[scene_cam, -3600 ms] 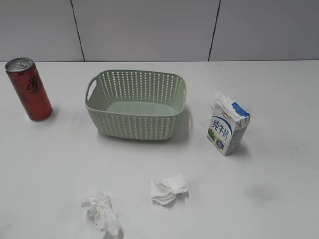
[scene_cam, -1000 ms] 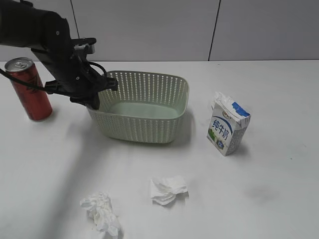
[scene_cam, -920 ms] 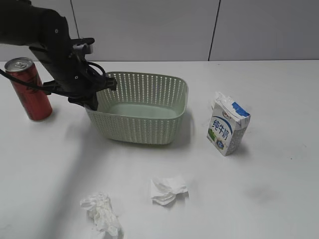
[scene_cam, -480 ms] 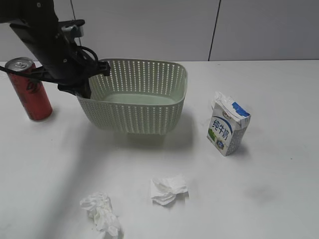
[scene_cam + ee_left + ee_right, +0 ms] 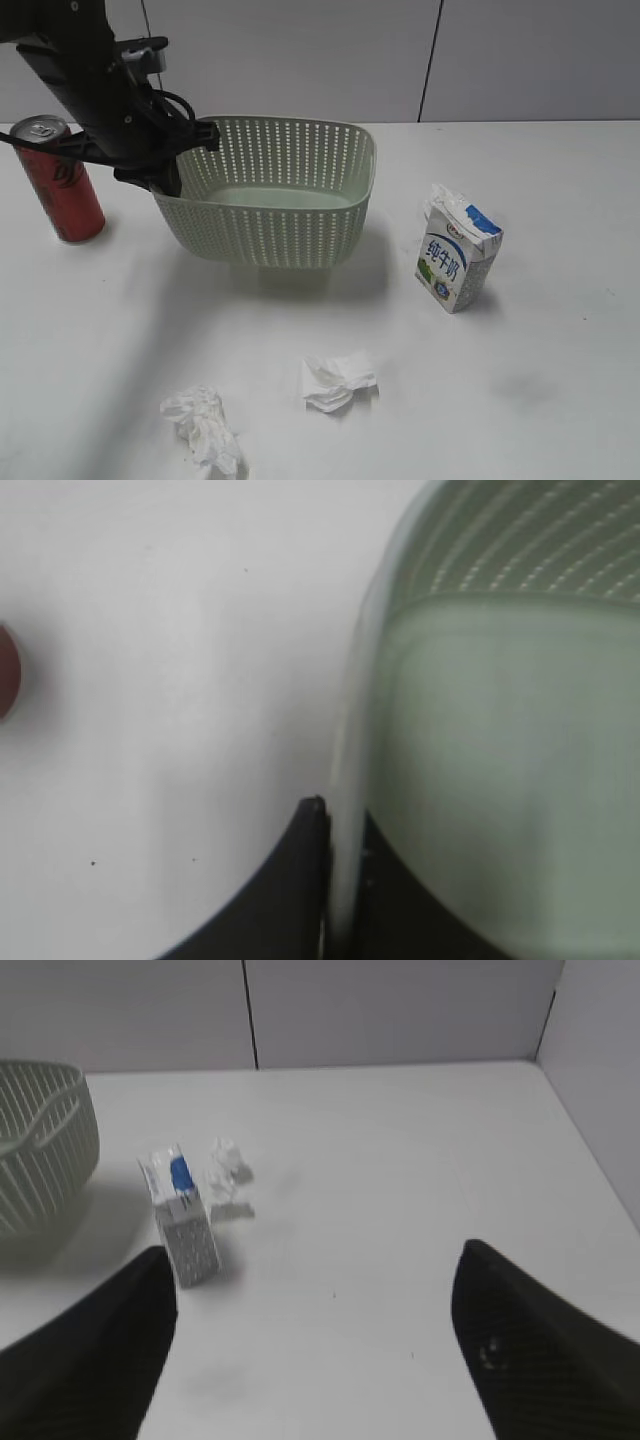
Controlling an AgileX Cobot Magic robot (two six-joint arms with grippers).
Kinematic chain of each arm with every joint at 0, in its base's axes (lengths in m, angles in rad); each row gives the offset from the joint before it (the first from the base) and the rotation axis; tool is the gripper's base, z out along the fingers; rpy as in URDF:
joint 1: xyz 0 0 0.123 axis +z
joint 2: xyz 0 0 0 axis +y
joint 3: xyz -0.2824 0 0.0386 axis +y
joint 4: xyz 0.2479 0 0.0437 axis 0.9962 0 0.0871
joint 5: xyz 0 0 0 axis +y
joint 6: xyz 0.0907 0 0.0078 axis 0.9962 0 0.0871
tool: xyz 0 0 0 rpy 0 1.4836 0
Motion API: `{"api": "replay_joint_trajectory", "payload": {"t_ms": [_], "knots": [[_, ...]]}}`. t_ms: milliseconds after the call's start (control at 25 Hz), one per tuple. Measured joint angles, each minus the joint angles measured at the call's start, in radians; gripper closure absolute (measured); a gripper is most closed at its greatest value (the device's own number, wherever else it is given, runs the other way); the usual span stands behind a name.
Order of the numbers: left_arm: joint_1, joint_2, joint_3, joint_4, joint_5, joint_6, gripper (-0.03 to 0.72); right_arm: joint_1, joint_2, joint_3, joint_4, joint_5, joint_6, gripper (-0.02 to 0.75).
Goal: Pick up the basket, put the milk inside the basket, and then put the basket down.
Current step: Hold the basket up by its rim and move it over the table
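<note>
Green plastic basket (image 5: 275, 190) hangs above the desk (image 5: 520, 400), pinched at its rim by the left end effector (image 5: 165, 165). Stiff, light. Right end effector (image 5: 310, 1330) gapes wide, empty; the milk (image 5: 457, 250) stands nearby, best gripped by its flat sides.

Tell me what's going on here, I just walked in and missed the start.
The left gripper has clamped the left rim of the green basket and holds it lifted off the table. The milk carton stands untouched to the basket's right. The right gripper is open, hovering short of the carton. A red can and two crumpled tissues sit nearby.
</note>
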Motion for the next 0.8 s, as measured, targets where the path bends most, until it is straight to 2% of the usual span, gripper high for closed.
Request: {"api": "replay_joint_trajectory", "payload": {"t_ms": [320, 560, 800], "knots": [[0.000, 0.000, 0.000, 0.000, 0.001, 0.000, 0.685, 0.000, 0.206, -0.019, 0.008, -0.312, -0.039, 0.070], [0.000, 0.000, 0.000, 0.000, 0.004, 0.000, 0.685, 0.017, 0.463, -0.088, 0.043, -0.428, -0.165, 0.086], [0.000, 0.000, 0.000, 0.000, 0.016, 0.000, 0.685, 0.086, 0.760, -0.186, 0.050, -0.512, -0.207, 0.101]]}}
